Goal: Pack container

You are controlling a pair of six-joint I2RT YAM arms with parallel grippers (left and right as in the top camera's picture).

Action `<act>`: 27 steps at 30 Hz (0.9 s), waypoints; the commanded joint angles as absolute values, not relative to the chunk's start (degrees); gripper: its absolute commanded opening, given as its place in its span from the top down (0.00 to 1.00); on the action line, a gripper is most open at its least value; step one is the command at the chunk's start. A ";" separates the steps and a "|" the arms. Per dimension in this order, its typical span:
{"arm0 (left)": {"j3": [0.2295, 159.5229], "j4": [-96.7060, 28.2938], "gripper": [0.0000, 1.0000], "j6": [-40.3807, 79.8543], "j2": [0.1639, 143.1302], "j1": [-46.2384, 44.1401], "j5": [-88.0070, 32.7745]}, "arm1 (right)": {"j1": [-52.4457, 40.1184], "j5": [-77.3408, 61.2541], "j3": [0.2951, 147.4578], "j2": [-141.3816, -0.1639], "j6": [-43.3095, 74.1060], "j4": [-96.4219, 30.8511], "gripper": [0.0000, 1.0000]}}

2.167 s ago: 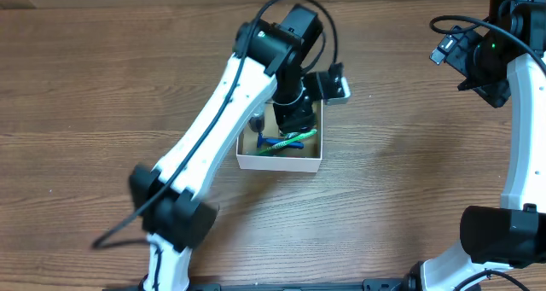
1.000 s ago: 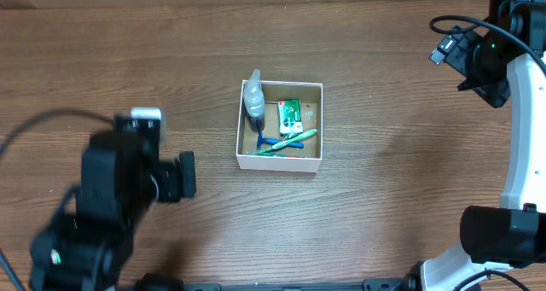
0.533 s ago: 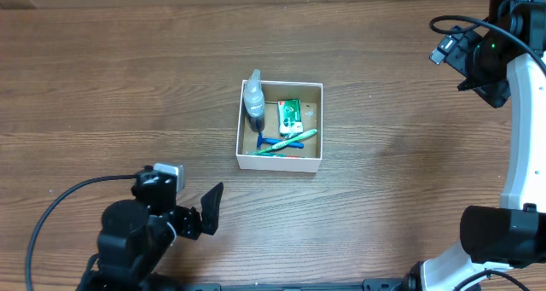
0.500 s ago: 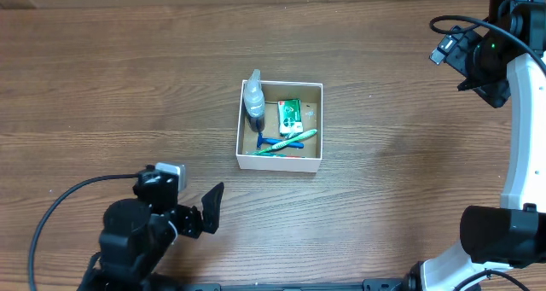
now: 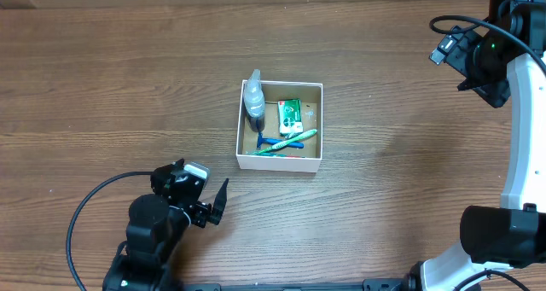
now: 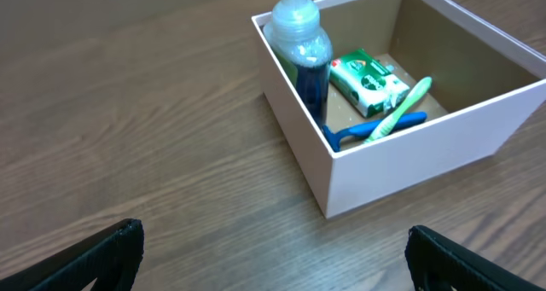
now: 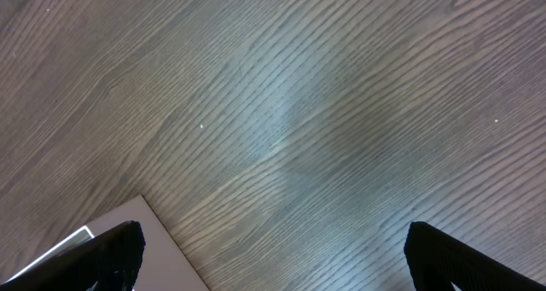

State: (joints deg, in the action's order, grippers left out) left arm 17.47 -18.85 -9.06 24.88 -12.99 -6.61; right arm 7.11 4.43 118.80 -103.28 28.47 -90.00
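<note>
As viewed from overhead, the container [image 5: 279, 162] sits near the middle of the wooden surface [image 5: 119, 78]. Inside it, a clear spray bottle [image 5: 253, 101] with dark liquid is against the left wall, its top reaching past the far-left corner. A green packet [image 5: 291, 114] lies flat on the brown floor. A green toothbrush [image 5: 294, 139] and a blue razor [image 5: 273, 142] lie together along the near wall. The left arm [image 5: 158, 235] is at the lower left, its gripper close to the container's near-left corner, and the right arm [image 5: 490, 56] at the upper right, well apart from the container.

In the left wrist view, the container [image 6: 409, 167] stands ahead and to the right on the surface. The spray bottle [image 6: 303, 56] occupies one corner, its top above the rim. The packet [image 6: 368, 80], toothbrush [image 6: 401, 107] and razor [image 6: 367, 130] are beside it on the floor. The left jaws are spread wide, one tip in each lower corner of the frame, with only bare wood between them.

In the right wrist view, wood grain fills the frame, apart from a pale flat edge [image 7: 158, 261] at lower left that cannot be identified. The right jaws are likewise spread wide and grasp nothing.
</note>
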 commanded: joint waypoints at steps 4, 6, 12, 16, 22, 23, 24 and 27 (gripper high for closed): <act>8.97 -6.13 0.00 -10.87 20.62 -9.28 -7.79 | 7.25 4.36 119.26 -102.78 28.29 -89.91 0.00; 6.81 -2.74 0.00 -10.72 17.47 -7.01 -10.26 | 7.25 4.36 119.26 -102.78 28.29 -89.89 0.00; 3.14 2.04 0.00 -10.72 8.93 -3.68 -11.99 | 7.25 4.36 119.26 -102.78 28.29 -89.89 0.00; 3.05 1.96 0.00 -10.72 7.27 -1.91 -12.08 | 7.25 4.36 119.26 -102.78 28.29 -89.91 0.00; 2.55 0.99 0.00 -10.81 3.46 1.17 -11.88 | 7.25 4.36 119.26 -102.78 28.29 -89.89 0.00; 2.04 0.82 0.00 -10.74 2.55 1.69 -11.92 | 7.25 4.36 119.26 -102.78 28.29 -89.89 0.00; 1.26 0.56 0.00 -10.70 1.28 2.35 -12.01 | 7.25 4.36 119.26 -102.78 28.29 -89.91 0.00; 0.27 -0.45 0.00 -10.74 0.21 3.31 -12.73 | 7.25 4.36 119.26 -102.78 28.29 -89.91 0.00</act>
